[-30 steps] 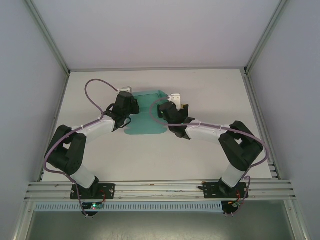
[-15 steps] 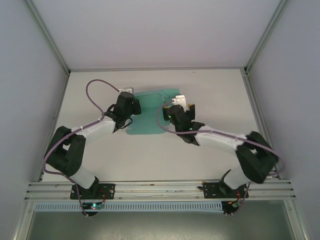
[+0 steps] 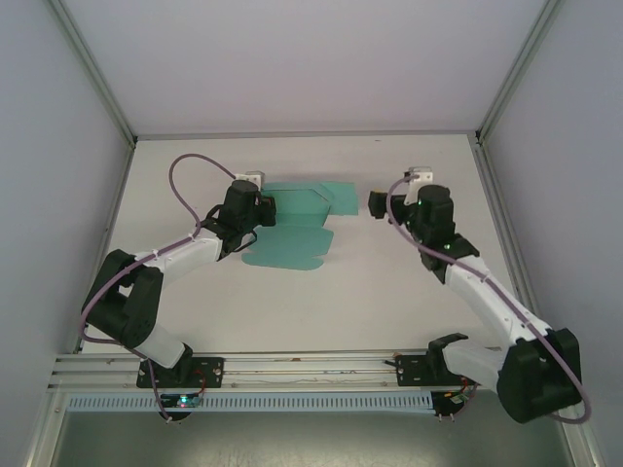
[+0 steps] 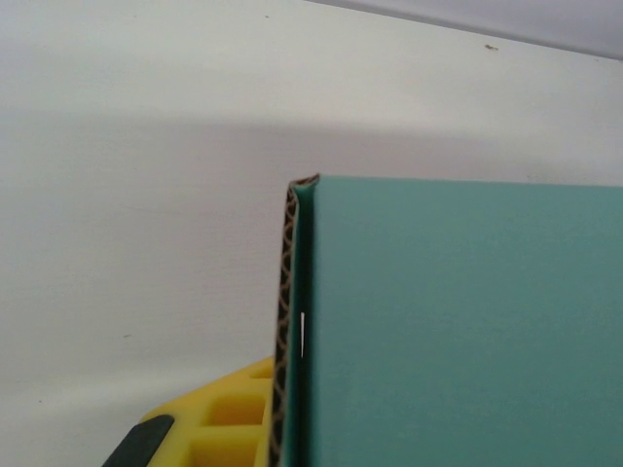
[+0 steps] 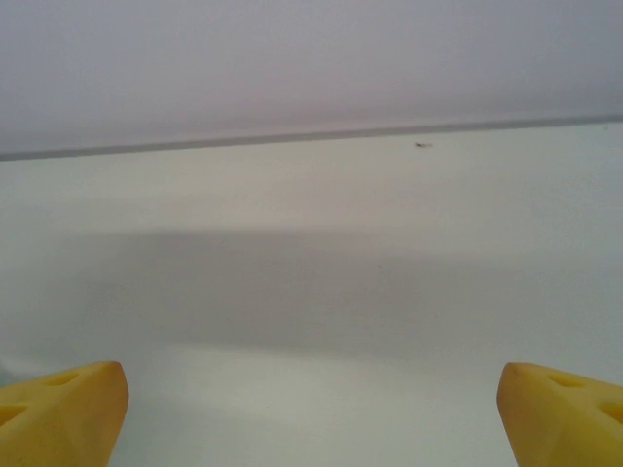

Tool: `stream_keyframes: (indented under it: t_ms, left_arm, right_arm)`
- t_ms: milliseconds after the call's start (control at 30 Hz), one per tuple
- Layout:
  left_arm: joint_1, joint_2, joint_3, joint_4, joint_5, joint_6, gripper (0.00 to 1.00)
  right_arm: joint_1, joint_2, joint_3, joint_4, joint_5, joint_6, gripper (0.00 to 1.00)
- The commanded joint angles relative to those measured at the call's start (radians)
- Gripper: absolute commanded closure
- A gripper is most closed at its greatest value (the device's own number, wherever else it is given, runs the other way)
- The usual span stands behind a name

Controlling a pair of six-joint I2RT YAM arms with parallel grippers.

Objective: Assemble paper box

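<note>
Tabletop (image 3: 409, 292) carries the paper box (image 3: 292, 238): teal card lying mostly flat, centre-left. Left tool (image 3: 263, 204) is pinched shut on its left edge, likely anchoring it for folding. Right tool (image 3: 376, 202) is wide, empty, just beside the right flap.

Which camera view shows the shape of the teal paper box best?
The top external view: there nearly the whole outline of the paper box shows, an open sheet with flaps on the table. The left wrist view gives a close look at one teal panel and its corrugated edge.
</note>
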State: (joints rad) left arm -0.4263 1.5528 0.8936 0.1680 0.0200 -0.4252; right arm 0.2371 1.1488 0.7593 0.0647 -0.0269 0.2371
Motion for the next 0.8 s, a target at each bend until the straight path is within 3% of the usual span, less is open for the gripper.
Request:
stream_keyframes:
  t_ms: [0, 167, 300, 400, 767]
  left_arm:
    - [-0.006, -0.025, -0.010, 0.055, 0.017, 0.029, 1.00]
    - [-0.008, -0.016, 0.005, 0.030, -0.004, 0.029, 1.00]
    - [-0.008, -0.012, 0.013, 0.026, -0.018, 0.021, 1.00]
    - [-0.007, -0.002, 0.025, 0.013, -0.023, 0.017, 1.00]
    - [-0.007, 0.014, 0.038, -0.008, -0.034, 0.008, 1.00]
  right_arm:
    - [-0.022, 0.101, 0.087, -0.060, -0.148, -0.014, 0.04]
    - [0.001, 0.242, 0.156, -0.003, -0.427, -0.016, 0.07]
    - [0.034, 0.268, 0.186, -0.026, -0.572, -0.058, 0.08]
    - [0.064, 0.268, 0.189, -0.038, -0.623, -0.054, 0.08]
    - [0.182, 0.343, 0.219, -0.043, -0.629, -0.085, 0.13]
